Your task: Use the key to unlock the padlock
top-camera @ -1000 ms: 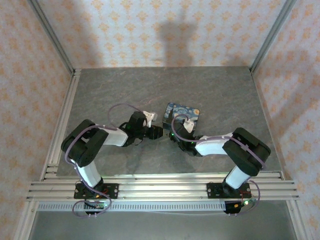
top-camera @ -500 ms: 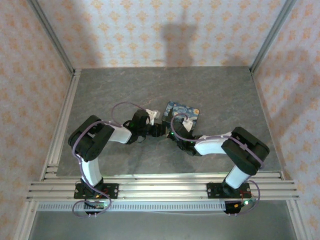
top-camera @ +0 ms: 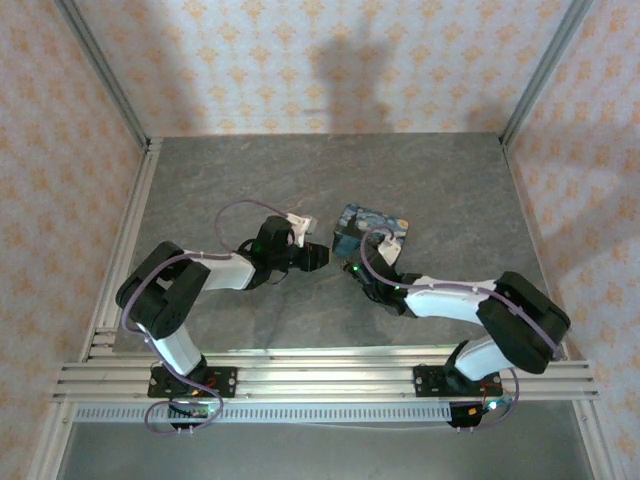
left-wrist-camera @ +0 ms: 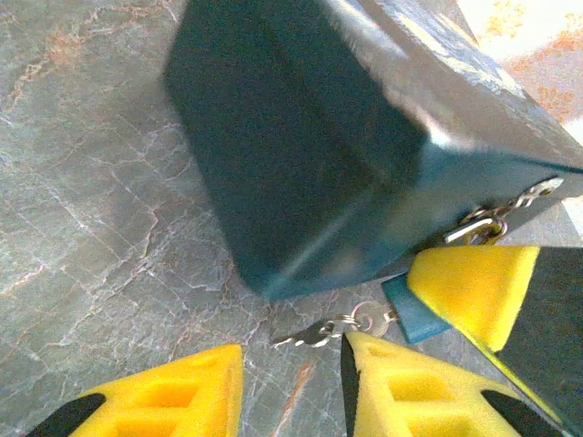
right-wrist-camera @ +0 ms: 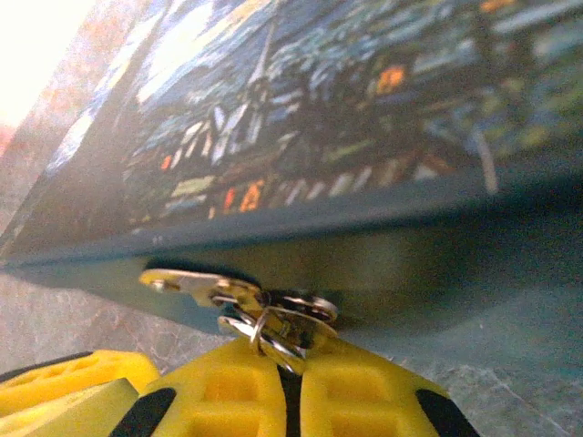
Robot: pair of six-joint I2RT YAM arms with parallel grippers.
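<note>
The pale gold key [left-wrist-camera: 314, 333] hangs with its ring [left-wrist-camera: 364, 316], close under the corner of the blue painted tin [left-wrist-camera: 310, 146]. My left gripper [left-wrist-camera: 291, 350] is open; the key's tip lies just ahead of the gap, by the right finger [left-wrist-camera: 410, 391]. My right gripper [right-wrist-camera: 290, 364] is shut at the metal clasp, tight against the tin's side [right-wrist-camera: 392, 264]. A small blue block [left-wrist-camera: 414, 309], perhaps the padlock, pokes out beside the right gripper's yellow finger [left-wrist-camera: 474, 282]. From above, both grippers [top-camera: 318, 255] [top-camera: 352, 268] meet at the tin [top-camera: 372, 226].
A short metal chain and a gold ring [left-wrist-camera: 480, 229] hang at the tin's edge. The grey stone-patterned table [top-camera: 250, 180] is walled by patterned panels, with aluminium rails [top-camera: 120, 260] on the left and near sides.
My right gripper has closed at the metal clasp and has risen a little. The left gripper has risen a little, still open.
</note>
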